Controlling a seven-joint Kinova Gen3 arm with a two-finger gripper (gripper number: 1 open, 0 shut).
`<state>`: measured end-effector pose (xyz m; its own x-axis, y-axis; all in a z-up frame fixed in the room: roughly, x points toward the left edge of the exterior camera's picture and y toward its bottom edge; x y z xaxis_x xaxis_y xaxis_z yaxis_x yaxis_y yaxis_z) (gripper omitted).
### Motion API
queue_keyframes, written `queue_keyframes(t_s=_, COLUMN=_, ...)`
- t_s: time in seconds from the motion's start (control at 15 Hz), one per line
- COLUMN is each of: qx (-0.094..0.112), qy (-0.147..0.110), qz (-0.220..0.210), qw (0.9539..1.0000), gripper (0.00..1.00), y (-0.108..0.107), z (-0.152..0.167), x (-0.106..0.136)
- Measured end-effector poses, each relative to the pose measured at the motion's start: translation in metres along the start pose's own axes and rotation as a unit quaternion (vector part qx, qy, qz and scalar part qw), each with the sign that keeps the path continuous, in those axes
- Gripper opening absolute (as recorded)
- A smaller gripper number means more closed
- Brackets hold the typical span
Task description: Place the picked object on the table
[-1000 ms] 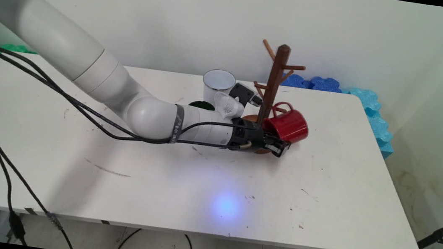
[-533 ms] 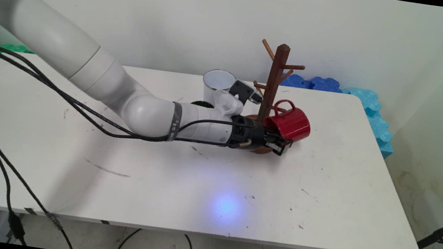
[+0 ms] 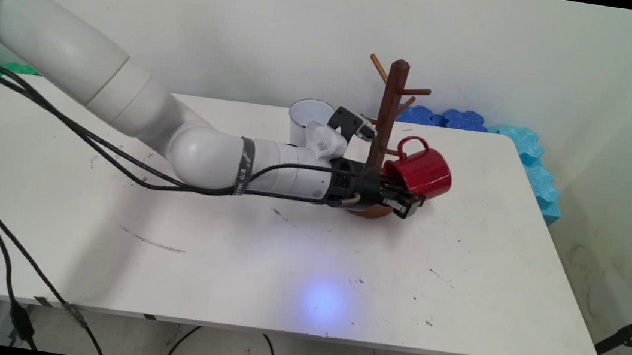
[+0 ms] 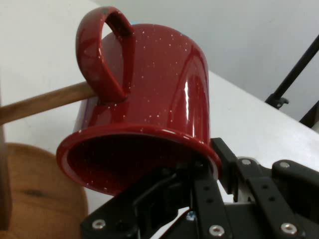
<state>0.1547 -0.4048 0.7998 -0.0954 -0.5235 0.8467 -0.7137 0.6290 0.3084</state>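
1. Near the middle of the surface [image 3: 460,279], the gripper [image 3: 403,203] has its fingers closed on the rim of the red mug [image 3: 422,172], held tilted.
2. Keeping the handle level with the peg of the wooden mug tree [image 3: 386,120] seems wise.
3. Behind, the white cup [image 3: 305,119] stands upright; I see nothing inside.

Mug tree [image 3: 385,126] on worktop [image 3: 459,291]; mug [image 3: 422,172] right of it, handle over a peg; cup [image 3: 305,119] left of it.
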Motion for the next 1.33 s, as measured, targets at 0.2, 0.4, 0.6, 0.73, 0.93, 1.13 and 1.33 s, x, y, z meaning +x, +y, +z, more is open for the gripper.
queue_keyframes(t_s=0.2, qx=-0.013, qy=0.004, qz=0.003, qw=0.9999, gripper=0.00, y=0.008, z=-0.007, x=0.006)
queue_keyframes(t_s=0.4, qx=-0.025, qy=0.005, qz=0.006, qw=0.9997, gripper=0.00, y=0.014, z=-0.014, x=0.011)
queue_keyframes(t_s=0.6, qx=-0.037, qy=0.007, qz=0.008, qw=0.9993, gripper=0.00, y=0.023, z=-0.024, x=0.015)
queue_keyframes(t_s=0.73, qx=-0.041, qy=0.007, qz=0.009, qw=0.9991, gripper=0.00, y=0.027, z=-0.030, x=0.018)
queue_keyframes(t_s=0.93, qx=-0.047, qy=0.004, qz=0.014, qw=0.9988, gripper=0.00, y=0.032, z=-0.040, x=0.021)
queue_keyframes(t_s=1.13, qx=-0.052, qy=-0.014, qz=0.030, qw=0.9981, gripper=0.00, y=0.036, z=-0.055, x=0.025)
queue_keyframes(t_s=1.33, qx=-0.052, qy=-0.035, qz=0.051, qw=0.9967, gripper=0.00, y=0.034, z=-0.073, x=0.031)
